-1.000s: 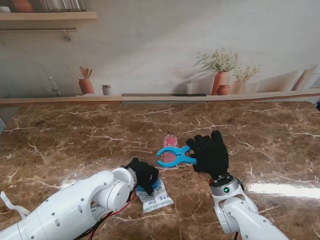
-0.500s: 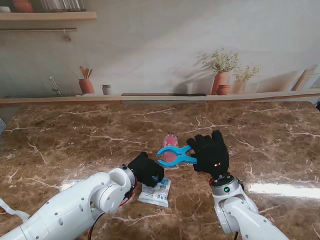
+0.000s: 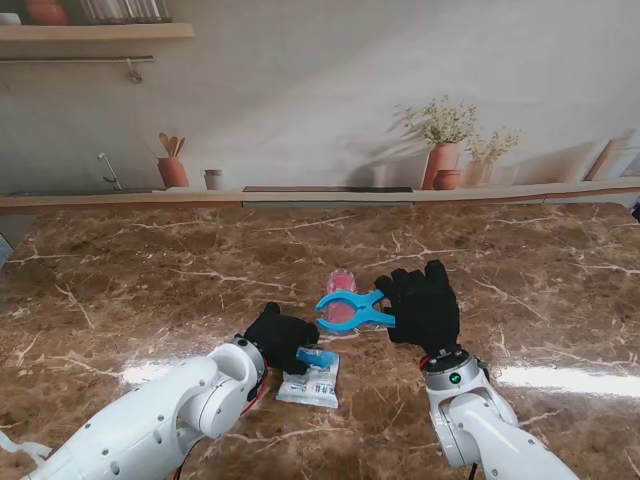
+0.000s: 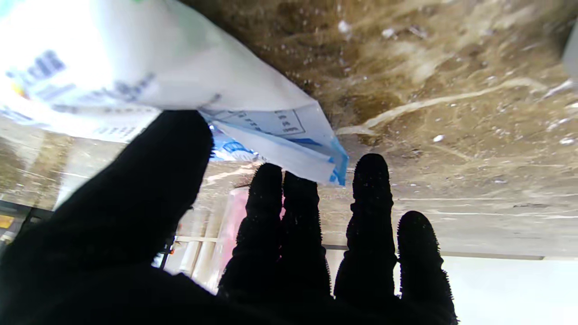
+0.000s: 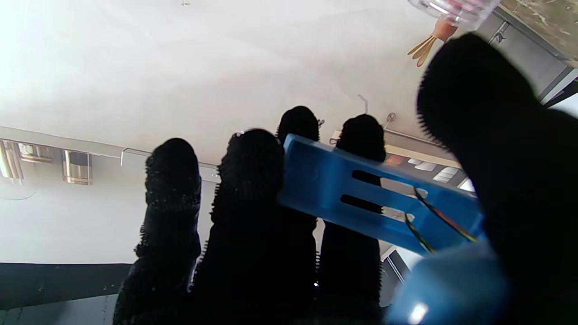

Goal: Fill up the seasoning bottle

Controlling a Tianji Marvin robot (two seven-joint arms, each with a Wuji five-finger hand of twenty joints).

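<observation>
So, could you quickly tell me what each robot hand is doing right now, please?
Left robot hand: part open, at the seasoning packet's top edge.
Right robot hand: shut on the blue clip.

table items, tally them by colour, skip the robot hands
blue: 1, the clip
pink: 1, the seasoning bottle
white with blue print: 1, the seasoning packet
total: 3
</observation>
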